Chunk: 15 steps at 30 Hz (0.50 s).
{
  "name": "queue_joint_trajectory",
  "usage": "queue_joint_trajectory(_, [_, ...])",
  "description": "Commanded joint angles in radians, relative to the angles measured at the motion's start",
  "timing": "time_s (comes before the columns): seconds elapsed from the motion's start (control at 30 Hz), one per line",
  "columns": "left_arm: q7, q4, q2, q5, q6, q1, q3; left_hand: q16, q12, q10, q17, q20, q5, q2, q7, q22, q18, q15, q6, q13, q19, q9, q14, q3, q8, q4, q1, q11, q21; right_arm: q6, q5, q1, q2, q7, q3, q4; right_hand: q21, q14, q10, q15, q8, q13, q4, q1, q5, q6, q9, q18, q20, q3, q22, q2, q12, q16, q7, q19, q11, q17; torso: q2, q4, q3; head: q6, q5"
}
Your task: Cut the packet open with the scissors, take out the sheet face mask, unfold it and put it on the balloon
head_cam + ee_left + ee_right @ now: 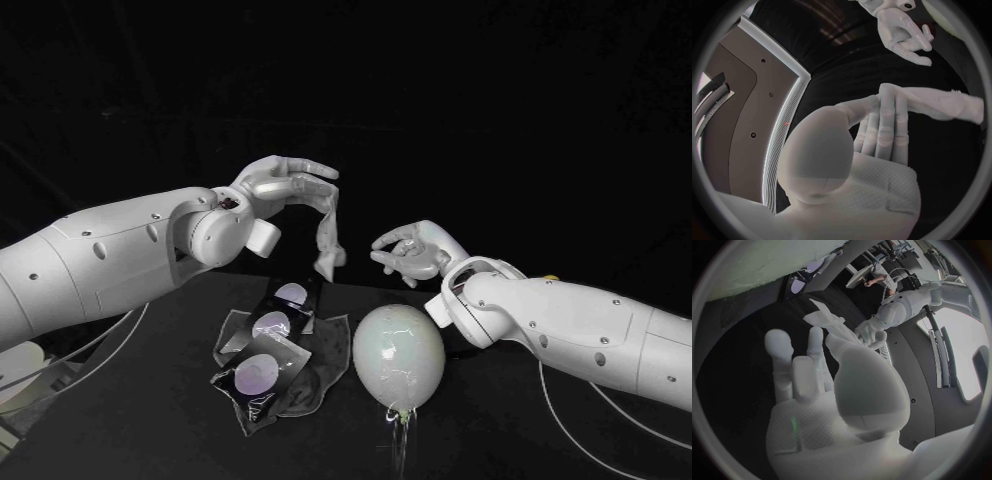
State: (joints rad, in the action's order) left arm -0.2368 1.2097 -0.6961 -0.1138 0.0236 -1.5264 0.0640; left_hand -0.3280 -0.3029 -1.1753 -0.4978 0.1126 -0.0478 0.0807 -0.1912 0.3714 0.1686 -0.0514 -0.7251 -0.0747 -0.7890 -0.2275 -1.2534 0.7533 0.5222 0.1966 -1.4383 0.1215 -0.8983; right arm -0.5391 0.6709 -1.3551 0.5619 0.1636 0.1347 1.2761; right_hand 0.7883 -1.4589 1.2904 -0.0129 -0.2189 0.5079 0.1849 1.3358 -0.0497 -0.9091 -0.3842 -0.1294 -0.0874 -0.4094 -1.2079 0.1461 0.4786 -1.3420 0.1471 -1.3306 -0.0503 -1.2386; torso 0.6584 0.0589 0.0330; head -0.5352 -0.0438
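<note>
The black table fills the lower half of the head view; the left arm crosses from the left edge and the right arm from the lower right. The balloon, pale and egg-shaped, lies low and centre on the table; just left of it sit 3 packets, dark, crumpled and overlapping.

The sheet face mask hangs above them near the frame's centre as 1 narrow, bunched strip, clear of the table. The left hand, upper centre-left, pinches its top end between thumb and fingers. The right hand, centre-right and near the strip's lower end, holds nothing, its fingers loosely curved and apart.

Risks, as I judge them:
- The mask is thin and probably wet; with 1 small pinch carrying it, a tug from the right hand could pull it free or tear it.
- Its layers may cling together, so it may resist unfolding.
- The balloon looks free to roll; a nudge from either hand, or the mask dragging across it, could push it away.

Hard to make out:
- How many folds the strip has, and which end is which.
- Whether the packets' 3 pale round patches are print or glare.
- Whether anything anchors the balloon; its knotted end trails toward the bottom edge.
</note>
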Motion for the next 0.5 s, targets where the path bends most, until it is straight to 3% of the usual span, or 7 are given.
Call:
queue_joint_trajectory(0.03, [-0.011,0.003,0.001,-0.010,-0.044,-0.001,-0.001,-0.010,-0.033,0.003,-0.008,-0.001,-0.002,-0.008,-0.012,0.003,0.018,0.020,0.005,-0.072,-0.014,-0.002,-0.035,-0.004,0.007,-0.001,-0.023,-0.005,-0.009,0.005,-0.101,-0.001,-0.012,0.056,-0.001,-0.007,0.091,-0.035,-0.020,0.000,0.008,0.056,0.007,-0.009,0.006,-0.004,0.003,0.019,0.000,0.016,-0.059,-0.003,0.055,-0.064,0.001,-0.020,-0.004,-0.081,0.000,0.0012,-0.0008,0.000,0.001])
queue_joint_trajectory(0.13, [-0.009,0.004,-0.001,-0.013,-0.044,-0.001,-0.001,-0.014,-0.035,0.004,-0.014,-0.003,-0.002,-0.007,-0.011,0.005,0.018,0.022,0.005,-0.073,-0.018,-0.001,-0.043,-0.003,0.009,-0.001,-0.022,-0.006,-0.015,0.012,-0.123,-0.001,-0.025,0.066,-0.001,-0.016,0.213,-0.060,-0.029,0.009,0.025,0.323,0.018,-0.003,0.004,0.000,0.009,0.034,-0.005,0.055,-0.140,-0.004,0.327,-0.143,0.008,-0.035,-0.013,-0.185,0.000,0.0024,-0.0008,0.000,0.004])
queue_joint_trajectory(0.2, [-0.008,0.005,-0.001,-0.014,-0.044,0.000,-0.001,-0.015,-0.036,0.004,-0.015,-0.004,-0.002,-0.007,-0.011,0.006,0.018,0.022,0.005,-0.074,-0.018,-0.001,-0.045,-0.003,0.009,-0.001,-0.022,-0.006,-0.016,0.015,-0.134,-0.001,-0.032,0.071,-0.001,-0.021,0.235,-0.063,-0.044,0.013,0.032,0.382,0.025,0.004,0.004,0.002,0.011,0.035,-0.009,0.066,-0.160,-0.012,0.384,-0.155,0.009,-0.032,-0.017,-0.201,0.000,0.0018,-0.0006,0.000,0.004])
queue_joint_trajectory(0.5, [-0.001,0.027,0.008,-0.017,-0.069,0.004,0.000,-0.020,-0.038,0.005,-0.024,-0.007,-0.002,-0.004,-0.009,0.009,0.018,0.025,0.004,-0.076,-0.023,-0.001,-0.054,-0.001,0.011,-0.002,-0.021,-0.008,-0.024,0.030,-0.117,-0.001,-0.054,0.072,-0.001,-0.034,0.278,-0.072,-0.042,0.028,0.060,0.567,0.043,0.027,0.002,0.036,0.014,0.037,-0.027,0.131,-0.205,-0.006,0.577,-0.180,0.023,-0.020,-0.035,-0.239,-0.001,-0.0002,-0.0001,0.000,0.006])
